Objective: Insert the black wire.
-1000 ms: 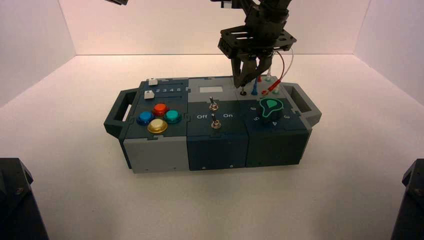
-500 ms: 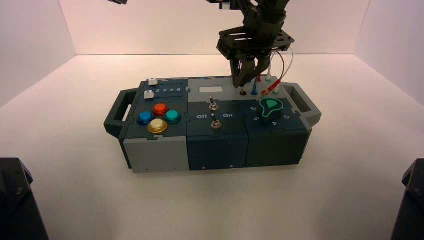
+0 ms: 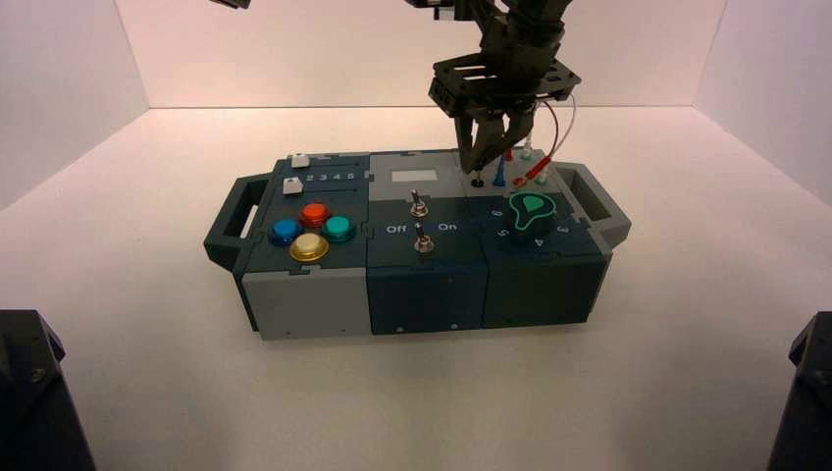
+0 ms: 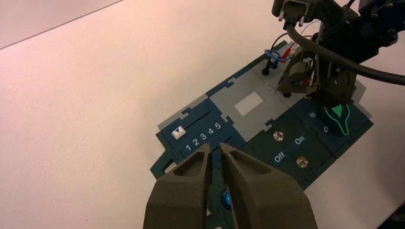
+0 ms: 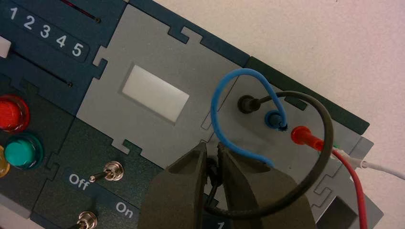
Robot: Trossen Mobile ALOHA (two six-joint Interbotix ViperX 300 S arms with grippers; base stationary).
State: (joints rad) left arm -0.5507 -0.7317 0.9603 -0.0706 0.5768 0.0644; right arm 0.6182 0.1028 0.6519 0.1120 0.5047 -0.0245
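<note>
The black wire (image 5: 325, 143) loops over the grey wire panel at the box's back right. One of its black plugs sits in a socket (image 5: 246, 103). My right gripper (image 5: 212, 151) is shut on the other black plug (image 5: 213, 172), which is pinched between its fingers. In the high view the right gripper (image 3: 488, 157) hangs just above a dark socket (image 3: 477, 182) on the panel. My left gripper (image 4: 216, 151) hovers high over the slider and button end of the box, fingers a narrow gap apart with nothing between them.
A blue wire (image 5: 217, 109) arches beside the black one, and a red plug (image 5: 305, 135) with a red lead and a white plug with a white lead sit next to them. The green knob (image 3: 530, 209), two toggle switches (image 3: 418, 206) and coloured buttons (image 3: 314, 228) lie toward the box's front.
The right gripper swayed very slightly left and back above the socket, still shut on the plug. The left arm has not moved.
</note>
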